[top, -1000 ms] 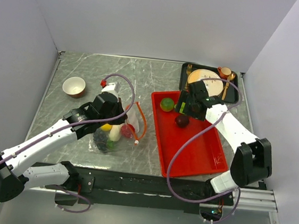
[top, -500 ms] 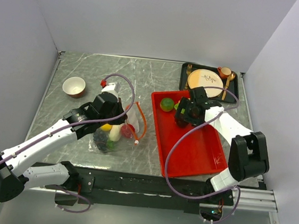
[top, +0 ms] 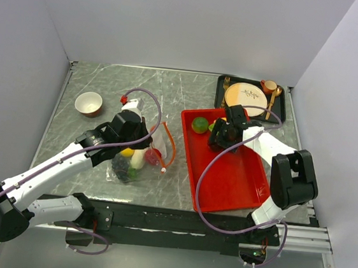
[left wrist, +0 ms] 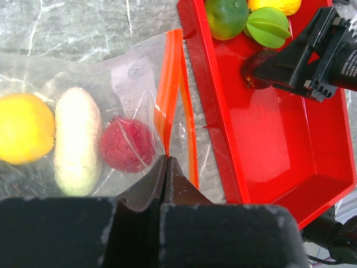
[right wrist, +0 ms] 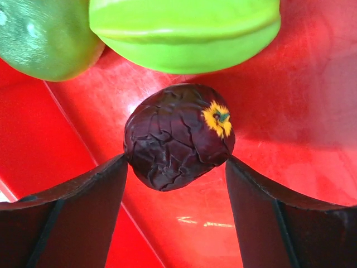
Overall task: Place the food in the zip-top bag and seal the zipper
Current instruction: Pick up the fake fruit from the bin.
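The clear zip-top bag (top: 139,158) lies on the marble table, left of the red tray (top: 238,178). It holds a yellow fruit (left wrist: 22,128), a white vegetable (left wrist: 78,142) and a red fruit (left wrist: 127,144). My left gripper (left wrist: 165,159) is shut on the bag's edge at the orange zipper strip (left wrist: 167,84). My right gripper (right wrist: 177,162) is open and low in the tray. Its fingers stand on either side of a dark purple wrinkled fruit (right wrist: 175,134) and just touch it. A green round fruit (right wrist: 44,33) and a green starfruit (right wrist: 184,33) lie just beyond.
A white bowl (top: 88,103) stands at the back left. A black tray (top: 222,87) with a cream plate (top: 246,96), gold cutlery and a small cup (top: 268,86) sits behind the red tray. A yellow fruit (left wrist: 276,4) lies in the red tray's far end.
My right gripper has moved left and down in the red tray, onto the dark purple fruit. The left arm and the bag have not moved.
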You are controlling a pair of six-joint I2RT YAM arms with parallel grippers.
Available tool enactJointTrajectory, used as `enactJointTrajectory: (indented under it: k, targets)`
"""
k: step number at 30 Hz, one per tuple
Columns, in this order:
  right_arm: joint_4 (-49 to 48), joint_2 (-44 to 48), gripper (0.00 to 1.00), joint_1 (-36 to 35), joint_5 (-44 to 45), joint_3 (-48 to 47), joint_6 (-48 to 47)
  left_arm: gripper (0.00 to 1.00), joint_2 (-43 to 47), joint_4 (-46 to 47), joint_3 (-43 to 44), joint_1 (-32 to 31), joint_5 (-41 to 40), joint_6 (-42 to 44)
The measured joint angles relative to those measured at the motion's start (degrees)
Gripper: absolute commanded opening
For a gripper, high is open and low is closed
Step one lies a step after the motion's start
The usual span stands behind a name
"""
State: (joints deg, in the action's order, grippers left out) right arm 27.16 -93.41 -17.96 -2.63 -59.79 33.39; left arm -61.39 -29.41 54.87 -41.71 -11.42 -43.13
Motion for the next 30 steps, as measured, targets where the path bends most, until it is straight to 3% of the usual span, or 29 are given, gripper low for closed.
enactJointTrajectory:
  k: [4, 10, 16, 30]
  targets:
    - [-0.7, 0.0, 0.77, 0.0, -0.2, 1.5, 0.0, 0.01, -0.2, 0.0, 0.0, 0.0, 0.0, 0.0]
    - [-1.0, 0.0, 0.91, 0.4, 0.0, 1.9, -0.1, 0.01, -0.5, 0.0, 0.0, 0.0, 0.0, 0.0]
    - [-1.1, 0.5, 0.97, 0.5, 0.1, 2.0, -0.3, 0.01, -0.5, 0.0, 0.0, 0.0, 0.0, 0.0]
    - [-2.3, -0.5, 0.94, 0.8, 1.4, 1.4, -1.3, 0.01, -0.5, 0.0, 0.0, 0.0, 0.0, 0.0]
